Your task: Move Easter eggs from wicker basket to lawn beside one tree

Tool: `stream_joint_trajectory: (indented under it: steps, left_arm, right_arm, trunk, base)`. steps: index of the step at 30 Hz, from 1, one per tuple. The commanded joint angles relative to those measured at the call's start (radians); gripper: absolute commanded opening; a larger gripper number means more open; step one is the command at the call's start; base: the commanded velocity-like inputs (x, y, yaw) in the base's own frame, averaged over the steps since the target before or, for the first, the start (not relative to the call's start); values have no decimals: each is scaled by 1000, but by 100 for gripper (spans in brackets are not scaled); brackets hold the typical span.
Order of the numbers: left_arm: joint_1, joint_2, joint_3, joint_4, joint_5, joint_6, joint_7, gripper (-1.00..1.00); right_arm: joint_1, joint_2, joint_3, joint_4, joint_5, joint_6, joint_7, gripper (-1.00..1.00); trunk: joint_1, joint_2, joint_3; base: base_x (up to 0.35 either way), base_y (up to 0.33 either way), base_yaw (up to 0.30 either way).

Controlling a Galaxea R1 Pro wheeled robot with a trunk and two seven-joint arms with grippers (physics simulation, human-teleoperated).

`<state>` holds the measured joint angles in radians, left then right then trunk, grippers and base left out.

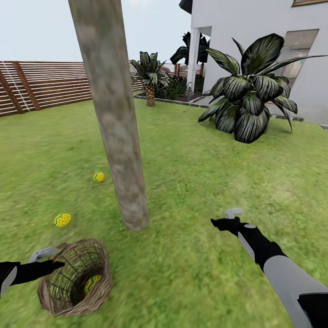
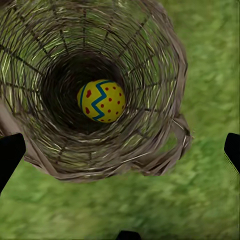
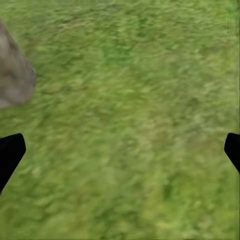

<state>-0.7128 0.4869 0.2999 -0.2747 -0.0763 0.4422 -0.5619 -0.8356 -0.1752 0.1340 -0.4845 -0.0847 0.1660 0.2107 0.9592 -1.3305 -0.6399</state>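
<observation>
fringing lawn (image 1: 191, 182), slatted fence (image 1: 50, 84)

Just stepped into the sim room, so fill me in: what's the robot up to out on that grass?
It is filling a brown woven wicker basket with yellow red-dotted Easter eggs. Two eggs still lie on the green lawn near the thick grey-brown tree trunk. One egg with a blue zigzag sits in the basket's bottom. The left hand hovers open at the rim; the right hand hangs open over bare grass.
</observation>
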Motion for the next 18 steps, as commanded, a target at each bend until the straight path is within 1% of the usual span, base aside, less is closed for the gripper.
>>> stream_joint_trajectory:
  steps: [1,6,9,10,12,18]
  left_arm:
    - [-1,-1,8,-1,-8,7,-6,100]
    - [-1,-1,9,-1,-7,7,-6,100]
    - [-1,-1,8,-1,-7,7,-6,100]
    - [-1,-1,8,-1,-7,7,-5,100]
    - [-1,-2,8,-1,-7,8,-4,100]
    - [-1,-2,10,-2,-7,9,-4,100]
  right_arm:
    - [0,-1,6,-2,-9,6,-1,100]
    - [0,-1,8,-1,-9,6,-1,100]
    - [0,-1,34,2,-10,5,-1,100]
    - [0,-1,51,3,-10,5,-2,100]
    - [0,-1,67,4,-10,3,-2,100]
    - [0,-3,73,4,-15,3,-1,100]
  trunk:
    - [1,0,-1]
    - [1,0,-1]
    - [1,0,-1]
    - [1,0,-1]
    - [1,0,-1]
    - [1,0,-1]
  base:
    - [330,0,0]
    - [330,0,0]
    - [258,0,0]
    - [94,0,0]
    - [45,0,0]
    - [7,0,0]
